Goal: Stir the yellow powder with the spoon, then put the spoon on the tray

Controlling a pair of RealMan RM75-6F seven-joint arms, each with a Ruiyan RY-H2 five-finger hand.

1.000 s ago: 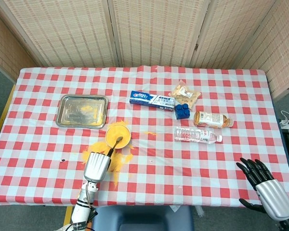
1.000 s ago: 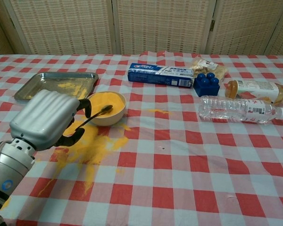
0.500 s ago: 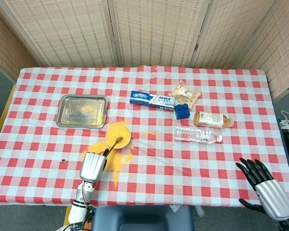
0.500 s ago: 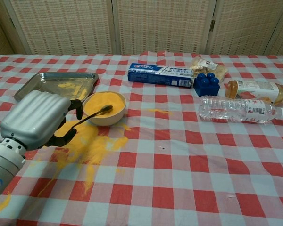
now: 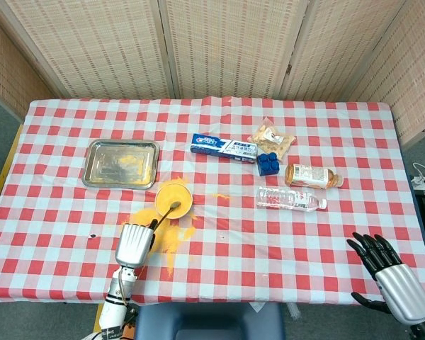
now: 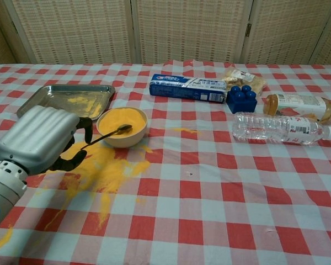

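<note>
Bowl (image 6: pixel 122 126) holds yellow powder (image 6: pixel 123 118), spoon (image 6: pixel 108 135) tip resting in it | tray (image 6: pixel 65 101) behind, dusted yellow | left hand (image 6: pixel 39 139) grips spoon handle | right hand (image 5: pixel 391 272) spread, holding nothing | spilled powder (image 6: pixel 102 164) on surface (image 6: pixel 220 187).

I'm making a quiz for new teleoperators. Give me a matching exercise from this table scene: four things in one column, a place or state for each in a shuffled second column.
Things:
1. spoon
2. tray
3. clear water bottle
4. right hand

Places or states:
A. lying on its side
B. open, at the table's near edge
C. bowl end in the yellow powder
D. metal, dusted with yellow

Pairs: 1-C, 2-D, 3-A, 4-B
</note>
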